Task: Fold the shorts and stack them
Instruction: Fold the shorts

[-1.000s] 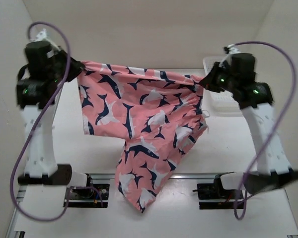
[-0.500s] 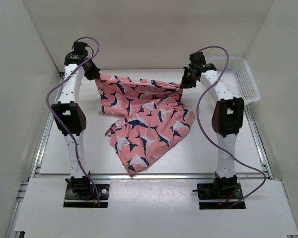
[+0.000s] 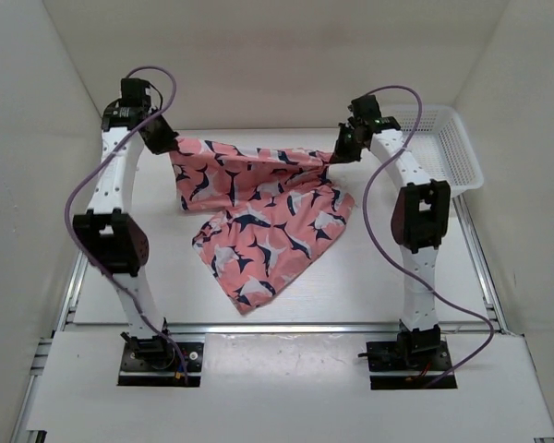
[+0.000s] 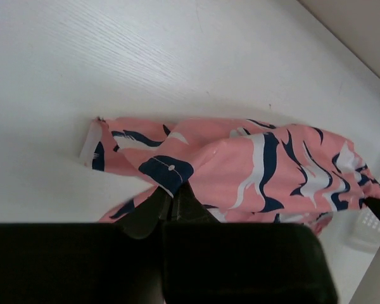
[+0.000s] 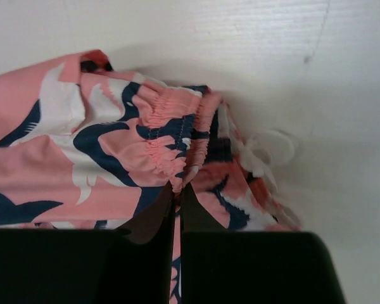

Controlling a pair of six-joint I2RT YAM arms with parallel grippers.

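white wood-grain table boxed in by pale walls, with a mesh basket at its far right. a second ago the arms were up near the camera; they are lower now, and the shorts partly lie on the table. the left gripper and right gripper are clamped on the corners of the top edge. that edge runs left to right, and a leg trails toward the near edge.

Both arms rose from their bases and leaned away, elbows bent. The left gripper and right gripper hung with the left higher, well apart, each with its jaws pinched tight on an edge of the shorts.
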